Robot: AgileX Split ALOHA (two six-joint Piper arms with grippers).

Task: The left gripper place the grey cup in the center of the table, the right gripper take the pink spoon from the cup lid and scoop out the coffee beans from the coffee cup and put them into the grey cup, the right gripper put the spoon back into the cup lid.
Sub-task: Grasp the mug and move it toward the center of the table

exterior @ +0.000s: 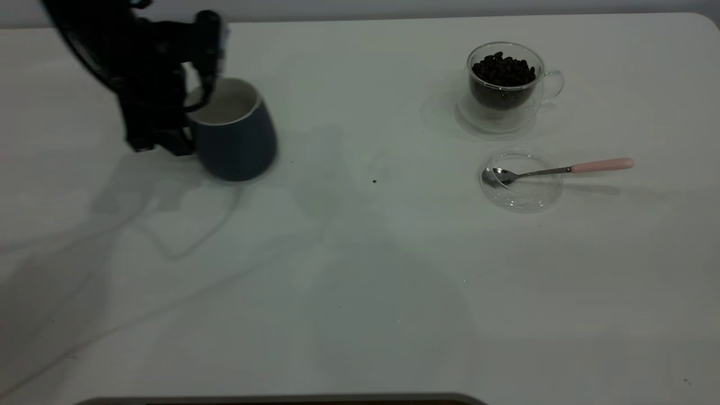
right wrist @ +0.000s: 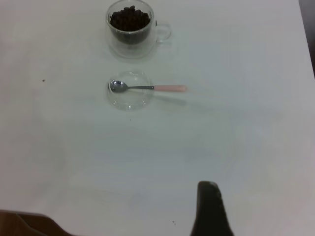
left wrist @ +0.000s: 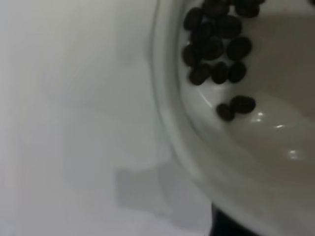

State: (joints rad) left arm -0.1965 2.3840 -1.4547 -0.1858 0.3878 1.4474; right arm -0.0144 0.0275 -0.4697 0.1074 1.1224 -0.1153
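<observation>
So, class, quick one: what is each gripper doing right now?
Left gripper: partly open at the rim of the grey cup, at the table's left side.
Right gripper: away from the pink spoon; cannot be told.

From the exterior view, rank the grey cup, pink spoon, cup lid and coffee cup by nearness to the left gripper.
1. grey cup: at the left gripper, whose jaws are partly open at its rim, table's left.
2. cup lid: right side, holding the spoon's bowl.
3. pink spoon and coffee cup: right side, too close to call; the spoon's handle points away from the gripper.
</observation>
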